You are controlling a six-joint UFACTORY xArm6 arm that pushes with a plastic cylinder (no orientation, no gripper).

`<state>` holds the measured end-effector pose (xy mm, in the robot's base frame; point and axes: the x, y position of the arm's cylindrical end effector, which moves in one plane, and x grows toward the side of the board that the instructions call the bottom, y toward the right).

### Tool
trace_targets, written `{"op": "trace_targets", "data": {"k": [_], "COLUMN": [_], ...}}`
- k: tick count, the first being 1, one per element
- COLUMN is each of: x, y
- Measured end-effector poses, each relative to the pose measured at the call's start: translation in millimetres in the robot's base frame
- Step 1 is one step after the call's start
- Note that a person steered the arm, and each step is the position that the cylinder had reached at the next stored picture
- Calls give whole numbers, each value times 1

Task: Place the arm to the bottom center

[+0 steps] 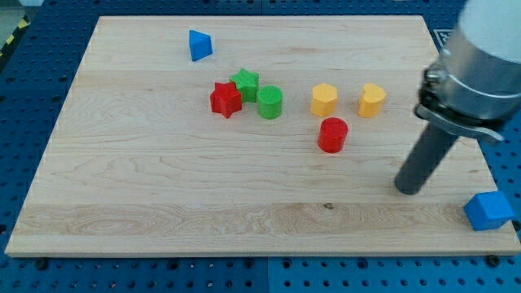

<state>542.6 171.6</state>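
My tip (409, 190) rests on the wooden board (163, 195) toward the view's lower right, touching no block. It lies below and to the right of the red cylinder (332, 134). The blue cube (488, 211) sits at the board's lower right corner, right of my tip. Two yellow blocks stand higher up: a hexagonal one (324, 99) and another yellow block (372, 99) to its right. A cluster left of them holds a red star (225, 99), a green star (244, 83) and a green cylinder (269, 102). A blue triangular block (199, 44) lies near the top.
The arm's grey body (480, 65) fills the view's upper right and hides part of the board's right edge. A blue perforated table (32, 98) surrounds the board.
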Motion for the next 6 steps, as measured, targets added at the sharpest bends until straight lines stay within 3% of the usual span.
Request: {"op": "trace_targets", "data": {"k": [3, 6], "x": [5, 47], "y": [-11, -144]}}
